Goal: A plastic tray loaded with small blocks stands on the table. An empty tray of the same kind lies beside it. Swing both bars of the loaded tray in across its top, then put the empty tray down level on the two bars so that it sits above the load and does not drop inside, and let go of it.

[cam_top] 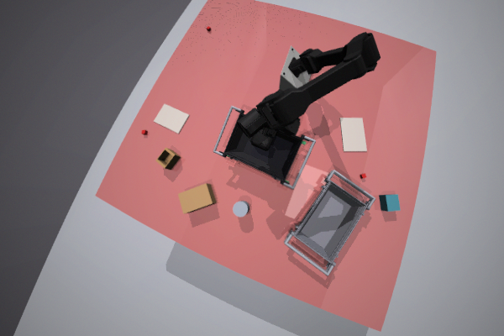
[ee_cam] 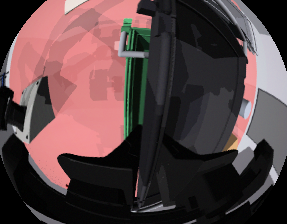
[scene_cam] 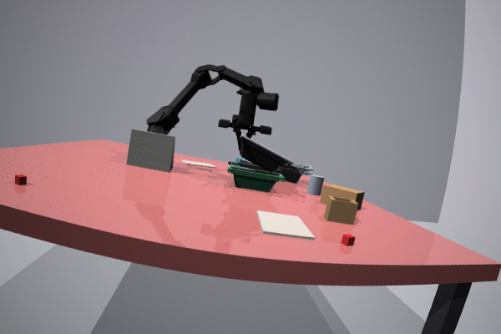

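Observation:
My gripper (scene_cam: 242, 137) (ee_cam: 144, 128) is shut on a long rim of the empty black tray (cam_top: 253, 165) (scene_cam: 263, 154) (ee_cam: 159, 90). That tray hangs steeply tilted over the green tray (scene_cam: 255, 181) (ee_cam: 128, 100), its held rim high and its far side low near the green rim; contact cannot be told. Wire bars stick out past the left end (cam_top: 223, 129) and right end (cam_top: 303, 164) in the top view. In the wrist view one bar (ee_cam: 134, 53) crosses the green tray near its far end. The black tray hides the load and most of the green top.
A grey tray (cam_top: 315, 243) with bars out stands beside them. Nearby are a blue-grey cylinder (cam_top: 240, 208), a tan block (cam_top: 195, 198), an open tan box (cam_top: 168, 159), a teal block (cam_top: 391, 202), white plates (cam_top: 171, 118) (cam_top: 354, 134) and small red cubes (cam_top: 363, 175) (scene_cam: 348, 240).

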{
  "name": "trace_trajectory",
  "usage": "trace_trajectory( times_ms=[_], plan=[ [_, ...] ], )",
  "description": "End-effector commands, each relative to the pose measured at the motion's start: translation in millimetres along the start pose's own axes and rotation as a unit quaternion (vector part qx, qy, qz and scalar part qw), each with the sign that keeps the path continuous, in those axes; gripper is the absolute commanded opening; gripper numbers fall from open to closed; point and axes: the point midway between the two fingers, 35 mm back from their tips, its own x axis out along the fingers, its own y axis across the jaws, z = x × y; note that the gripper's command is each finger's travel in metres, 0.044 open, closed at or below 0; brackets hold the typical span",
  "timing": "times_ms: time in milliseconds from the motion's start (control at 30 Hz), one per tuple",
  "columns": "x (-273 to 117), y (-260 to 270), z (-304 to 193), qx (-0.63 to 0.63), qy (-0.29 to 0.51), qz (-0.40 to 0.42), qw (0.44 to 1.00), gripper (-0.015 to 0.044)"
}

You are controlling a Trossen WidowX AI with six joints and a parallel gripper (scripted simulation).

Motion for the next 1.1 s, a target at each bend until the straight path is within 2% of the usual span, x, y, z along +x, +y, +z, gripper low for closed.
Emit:
trace_trajectory(
  times_ms=[0, 1067],
  plan=[
    [4.8, 4.0, 1.5, -0.001, 0.001, 0.011, 1.000, 0.0000],
    [9.0, 5.8, 1.2, 0.000, 0.000, 0.009, 1.000, 0.0000]
  ],
)
